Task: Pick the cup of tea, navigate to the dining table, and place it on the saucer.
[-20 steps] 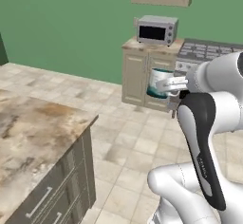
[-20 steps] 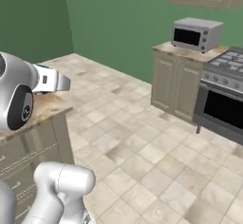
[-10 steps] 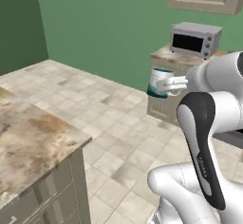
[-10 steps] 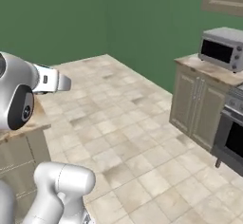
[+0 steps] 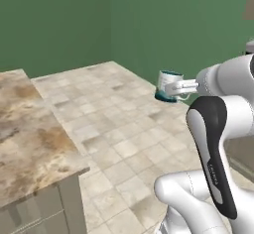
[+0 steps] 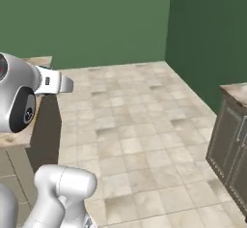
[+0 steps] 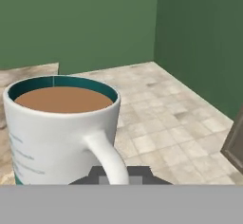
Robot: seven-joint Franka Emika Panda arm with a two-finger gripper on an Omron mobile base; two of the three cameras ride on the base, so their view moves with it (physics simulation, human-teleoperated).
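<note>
Since the earlier frames the base has turned: the toaster oven and stove have slid out of both base views, and green walls now fill the background. The claw [image 5: 174, 87] stays clamped on the handle of the cup of tea [image 5: 167, 86], holding it upright in the air over the tiled floor [image 5: 114, 114]. A marbled table [image 5: 30, 139] stands well apart at left.

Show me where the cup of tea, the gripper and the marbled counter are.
cup of tea [image 7: 57, 137], hand view, white side wall.
gripper [image 5: 171, 87], left base view, between fingertips.
marbled counter [image 5: 30, 144], left base view, bare top.
</note>
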